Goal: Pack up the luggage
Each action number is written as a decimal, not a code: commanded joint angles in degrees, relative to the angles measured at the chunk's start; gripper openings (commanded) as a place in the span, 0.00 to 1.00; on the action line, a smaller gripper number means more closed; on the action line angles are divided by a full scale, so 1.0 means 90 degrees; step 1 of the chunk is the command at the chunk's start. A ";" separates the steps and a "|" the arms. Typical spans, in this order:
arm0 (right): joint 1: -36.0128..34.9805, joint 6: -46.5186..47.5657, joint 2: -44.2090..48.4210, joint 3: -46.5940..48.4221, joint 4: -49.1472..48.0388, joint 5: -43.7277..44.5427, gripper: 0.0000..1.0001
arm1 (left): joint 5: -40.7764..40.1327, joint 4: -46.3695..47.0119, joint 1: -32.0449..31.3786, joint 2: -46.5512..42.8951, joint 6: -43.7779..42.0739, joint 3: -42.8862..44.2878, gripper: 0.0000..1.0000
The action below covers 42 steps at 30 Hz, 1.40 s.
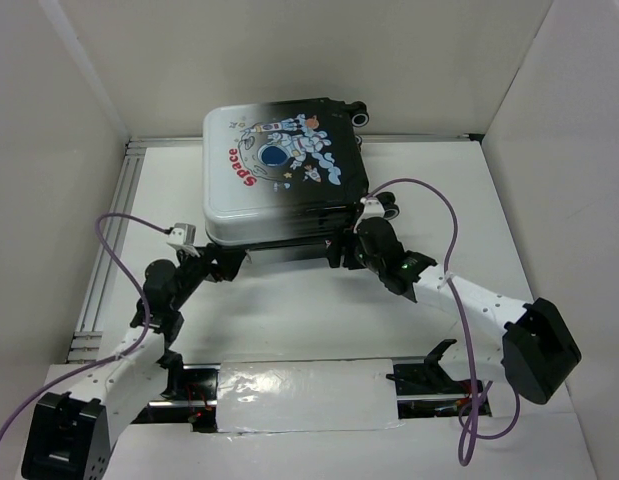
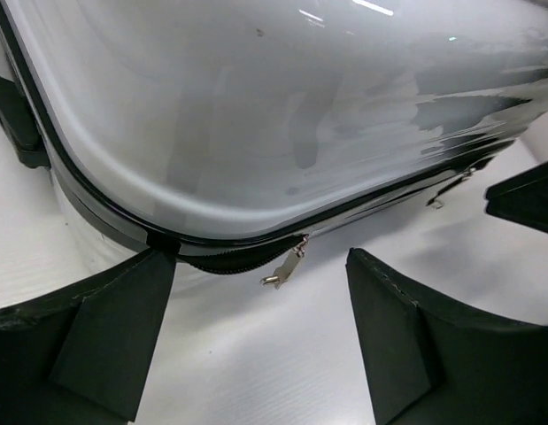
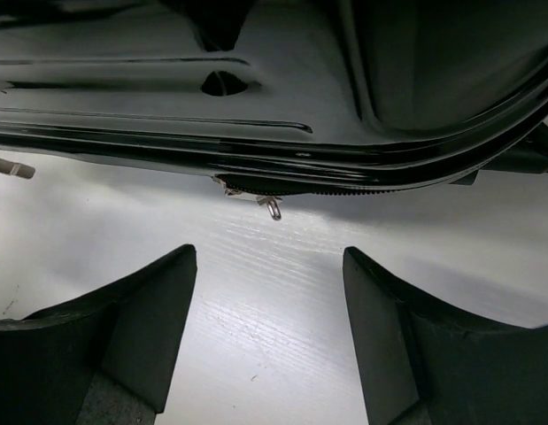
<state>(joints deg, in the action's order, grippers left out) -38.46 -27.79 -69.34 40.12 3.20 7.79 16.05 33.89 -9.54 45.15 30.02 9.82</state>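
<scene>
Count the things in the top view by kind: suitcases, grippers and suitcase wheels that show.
Suitcase: 1
Grippers: 2, the left gripper and the right gripper
Wheels in view: 4
Total: 7

The white table (image 1: pixel 289 320) carries the luggage (image 1: pixel 284 175), lying flat with its printed shell up, just ahead of the left fingers (image 2: pixel 105 341) and right fingers (image 3: pixel 141 323). Bare table shows between each pair.
</scene>
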 commanded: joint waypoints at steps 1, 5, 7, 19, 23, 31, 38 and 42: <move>-0.0092 0.0061 -0.0040 0.0162 -0.0347 0.0227 0.74 | -0.0718 -0.0278 -0.0482 0.0003 -0.0416 0.0383 0.90; -0.0092 0.0061 0.0019 0.0220 -0.0346 0.0228 0.74 | -0.1186 -0.0961 -0.0814 -0.0230 -0.0163 0.0383 0.89; -0.0150 0.0061 0.0019 0.0220 -0.0346 0.0296 0.74 | -0.1528 -0.1420 -0.1039 -0.0337 0.0071 0.0383 0.89; -0.0209 -0.0145 0.0019 0.0220 -0.0209 0.0433 0.74 | -0.2154 -0.1744 -0.1840 -0.0301 0.0424 0.0509 0.89; -0.0209 -0.0203 0.0019 0.0220 -0.0209 0.0433 0.74 | -0.2642 -0.1744 -0.1987 0.0295 0.0356 0.0871 0.89; -0.0209 -0.0203 0.0078 0.0220 -0.0151 0.0550 0.74 | -0.2878 -0.1461 -0.2055 0.0794 -0.0015 0.1242 0.84; -0.0209 -0.0203 0.0019 0.0162 -0.0209 0.0550 0.74 | -0.3102 -0.1061 -0.2182 0.1126 -0.0074 0.1360 0.75; -0.0209 -0.0203 0.0019 0.0162 -0.0209 0.0550 0.74 | -0.3170 -0.0904 -0.2377 0.1341 -0.0074 0.1360 0.69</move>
<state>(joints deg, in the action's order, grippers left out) -39.77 -29.12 -69.65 40.14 3.11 11.40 -10.70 20.47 -29.65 56.55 31.18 19.84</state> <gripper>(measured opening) 0.738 0.690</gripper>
